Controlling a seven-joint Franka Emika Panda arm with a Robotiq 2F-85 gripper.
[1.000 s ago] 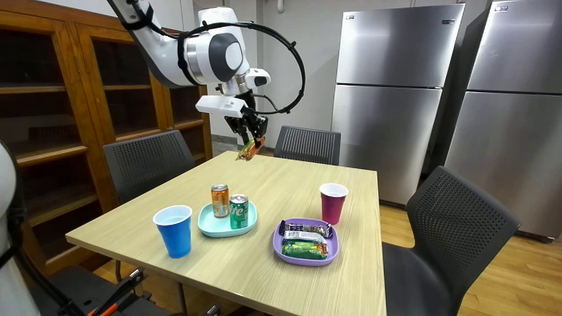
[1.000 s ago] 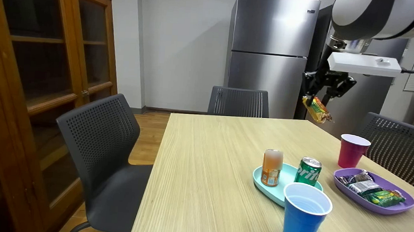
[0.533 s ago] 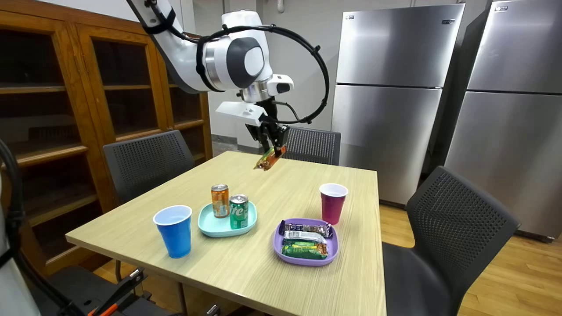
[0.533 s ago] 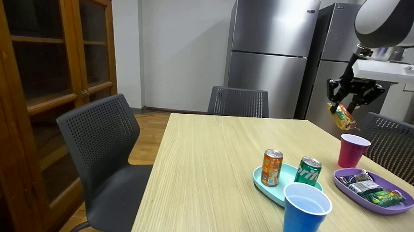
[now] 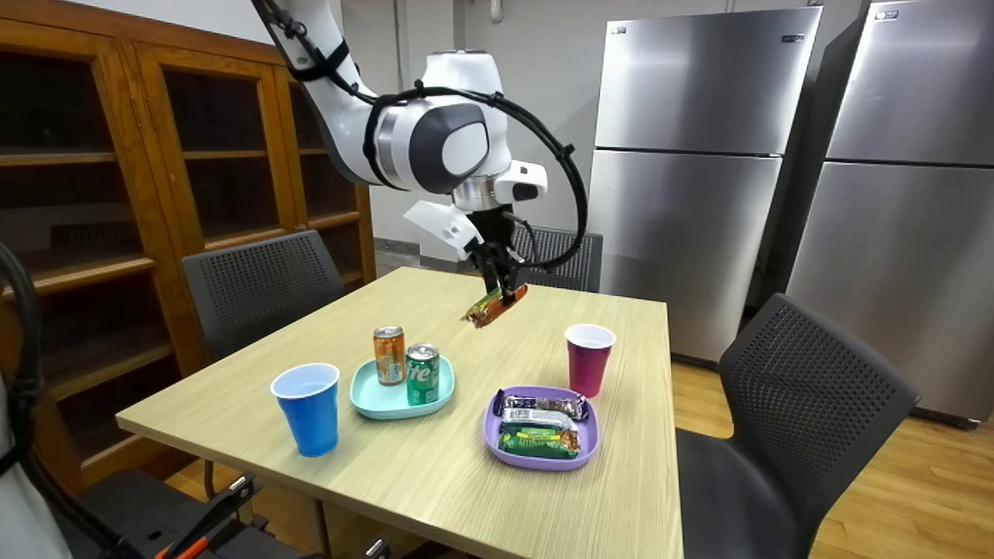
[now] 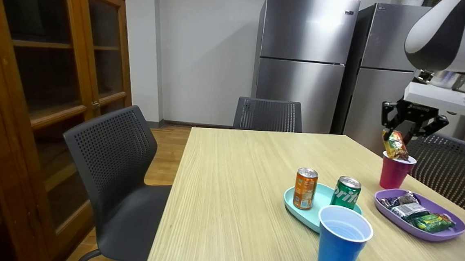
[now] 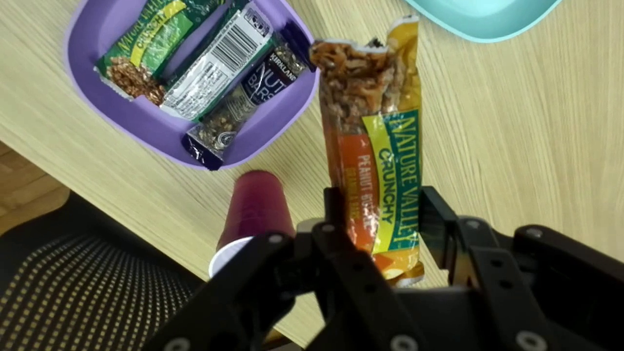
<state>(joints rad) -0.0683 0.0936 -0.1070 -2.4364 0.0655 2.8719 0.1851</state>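
Note:
My gripper point(image 7: 375, 207) is shut on a Nature Valley peanut butter granola bar point(image 7: 370, 146), pinching its wrapper from both sides near the lower end in the wrist view. Both exterior views show the bar point(image 5: 492, 307) tilted and held above the table. In an exterior view the bar point(image 6: 397, 147) overlaps the rim of the maroon cup point(image 6: 394, 174); the wrist view shows the cup point(image 7: 258, 207) off to the left of the fingers. A purple tray point(image 7: 279, 114) with three wrapped bars lies at upper left there.
A teal plate point(image 5: 368, 397) carries an orange can point(image 5: 389, 357) and a green Sprite can point(image 5: 422, 376). The blue cup point(image 5: 309, 419) stands near the table's edge. Dark chairs point(image 5: 808, 411) surround the table point(image 5: 621, 466), with steel fridges point(image 5: 691, 233) behind.
The arm has carried the bar rightward and lower in both exterior views, from over the far table edge down toward the maroon cup and purple tray. The grip stays the same; tableware has not moved.

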